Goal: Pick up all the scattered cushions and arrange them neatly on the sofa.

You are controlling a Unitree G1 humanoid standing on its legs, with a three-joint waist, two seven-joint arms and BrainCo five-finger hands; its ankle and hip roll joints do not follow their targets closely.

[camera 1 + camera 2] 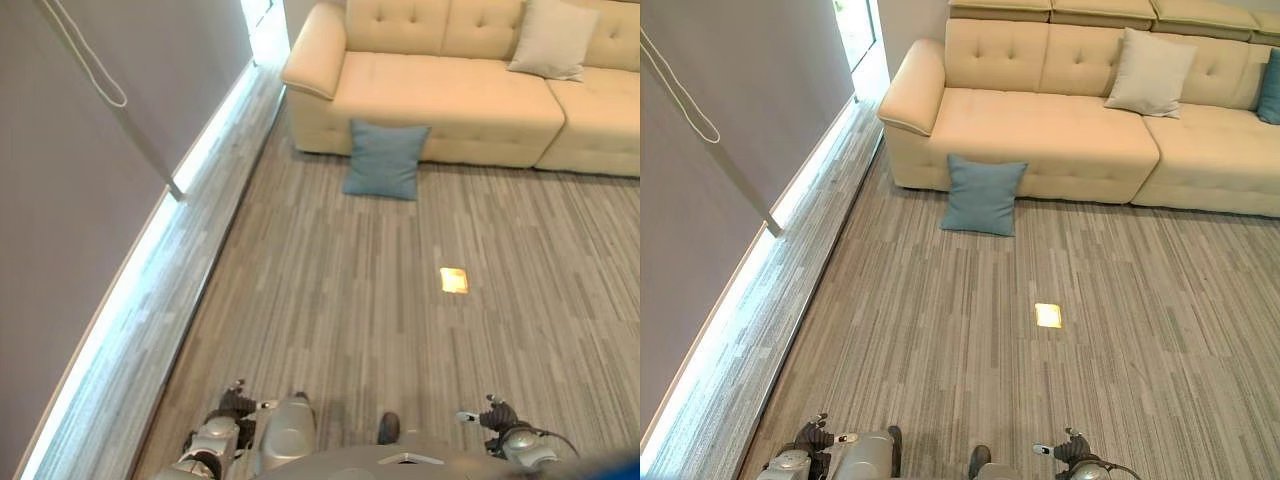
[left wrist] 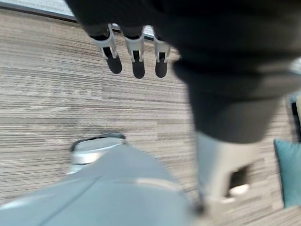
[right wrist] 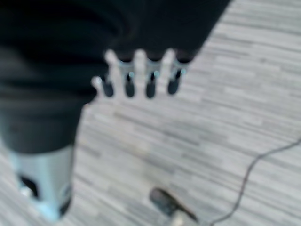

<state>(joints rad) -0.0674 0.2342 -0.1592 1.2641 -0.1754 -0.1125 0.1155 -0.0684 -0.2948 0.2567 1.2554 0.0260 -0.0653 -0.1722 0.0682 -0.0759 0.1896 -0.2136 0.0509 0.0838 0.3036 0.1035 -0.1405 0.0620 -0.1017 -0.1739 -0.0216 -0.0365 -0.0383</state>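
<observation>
Leaning blue cushion [image 1: 981, 195] against sofa [image 1: 1040, 125] front.

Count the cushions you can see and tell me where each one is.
3. A blue cushion stands on the floor, leaning against the sofa front. A beige cushion rests against the backrest. Another blue cushion is cut off at the sofa's right edge. More may lie beyond view.

Your two head eyes look down and forward from high up, across the floor [image 1: 380, 300] to the sofa [image 1: 1040, 120] far ahead; both share the blue cushion [image 1: 385, 160] leaning at its base. Each wrist camera looks along its own robot hand [image 2: 134, 47] [image 3: 141, 75], close, down at the floor.
</observation>
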